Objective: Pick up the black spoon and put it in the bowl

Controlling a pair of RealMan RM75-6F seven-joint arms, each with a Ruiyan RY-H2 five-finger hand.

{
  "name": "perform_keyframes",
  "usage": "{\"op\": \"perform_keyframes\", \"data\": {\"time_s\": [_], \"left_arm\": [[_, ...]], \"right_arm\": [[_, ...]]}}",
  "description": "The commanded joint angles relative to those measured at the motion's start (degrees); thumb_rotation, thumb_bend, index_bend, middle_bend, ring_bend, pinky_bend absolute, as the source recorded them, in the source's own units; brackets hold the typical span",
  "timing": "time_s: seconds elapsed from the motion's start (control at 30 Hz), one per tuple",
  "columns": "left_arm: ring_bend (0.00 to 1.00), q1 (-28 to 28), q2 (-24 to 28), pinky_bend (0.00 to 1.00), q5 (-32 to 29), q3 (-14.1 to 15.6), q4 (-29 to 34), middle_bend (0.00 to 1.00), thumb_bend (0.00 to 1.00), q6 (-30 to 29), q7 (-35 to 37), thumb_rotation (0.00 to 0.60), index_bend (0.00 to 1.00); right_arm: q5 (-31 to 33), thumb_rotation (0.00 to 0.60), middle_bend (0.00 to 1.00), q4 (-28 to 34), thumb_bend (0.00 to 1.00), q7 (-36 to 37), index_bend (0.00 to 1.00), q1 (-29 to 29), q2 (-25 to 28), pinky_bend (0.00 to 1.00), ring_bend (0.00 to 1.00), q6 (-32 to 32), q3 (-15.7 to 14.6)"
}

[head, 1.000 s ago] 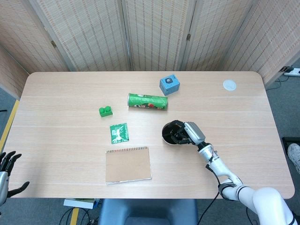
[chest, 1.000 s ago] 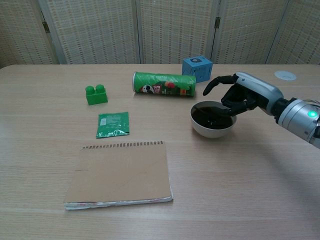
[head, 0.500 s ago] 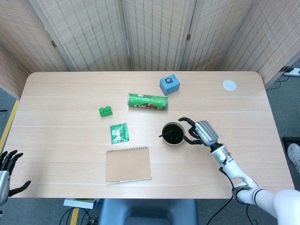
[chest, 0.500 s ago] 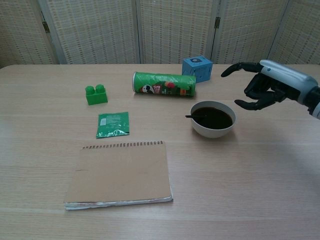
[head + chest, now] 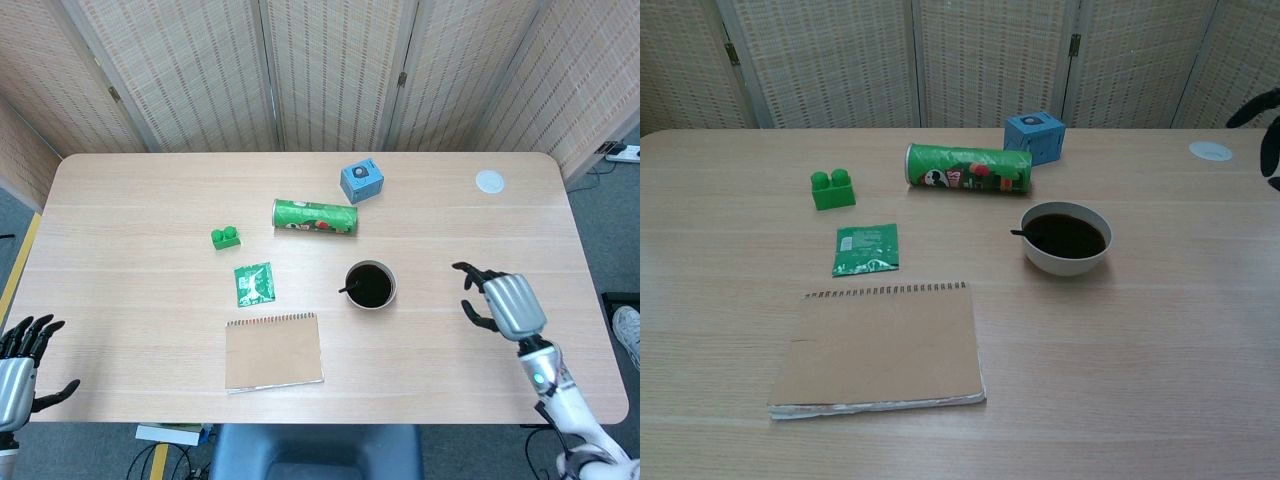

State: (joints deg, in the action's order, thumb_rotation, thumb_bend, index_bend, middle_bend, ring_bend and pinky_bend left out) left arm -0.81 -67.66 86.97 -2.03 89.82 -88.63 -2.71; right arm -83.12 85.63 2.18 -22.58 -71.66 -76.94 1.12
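The black spoon [image 5: 348,291] [image 5: 1023,234] lies inside the white bowl [image 5: 389,297] [image 5: 1070,266], its handle poking over the left rim. The bowl stands near the middle of the table and has a dark inside. My right hand [image 5: 503,304] [image 5: 1269,128] is well to the right of the bowl, off the table surface, fingers spread and holding nothing; the chest view catches only its dark fingertips at the right edge. My left hand [image 5: 24,360] is raised near the table's front left corner, fingers apart, empty.
A green chip can [image 5: 314,217] lies on its side behind the bowl, with a blue cube [image 5: 361,182] further back. A green brick [image 5: 226,236], a green sachet [image 5: 254,284] and a brown spiral notebook [image 5: 273,351] sit to the left. A white disc [image 5: 489,181] lies far right.
My right hand let go of the spoon in the bowl, opened, and drew away to the right, clear of the bowl. The spoon stays in the bowl.
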Motion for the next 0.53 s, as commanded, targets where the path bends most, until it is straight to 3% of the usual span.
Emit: {"op": "perform_keyframes", "data": {"time_s": [0.03,0.3,0.53], "left_arm": [[0.1,-0.35,-0.15,0.15,0.3,-0.12,0.31,0.15,0.17,0.14,-0.21,0.6,0.2],[0.1,-1.19,-0.38,0.15,1.85,-0.4,2.24,0.15,0.17,-0.49,-1.42,0.6,0.2],[0.1,-2.28,-0.4,0.15,2.02,-0.4,2.64,0.15,0.17,0.84,-1.99,0.6,0.2]], "right_arm": [[1.45,0.6,0.29,5.22,0.28,-3.74,0.21,5.49,4.3,0.4,0.3,-4.7,-1.88],[-1.11,0.6,0.16,6.24,0.27,-4.08,0.11,13.38,4.6,0.22,0.14,-13.23,-4.01],[-1.78,0.6,0.15,5.96,0.27,-2.87,0.1,16.05,4.88,0.19,0.11,-14.42,-3.91]]}}
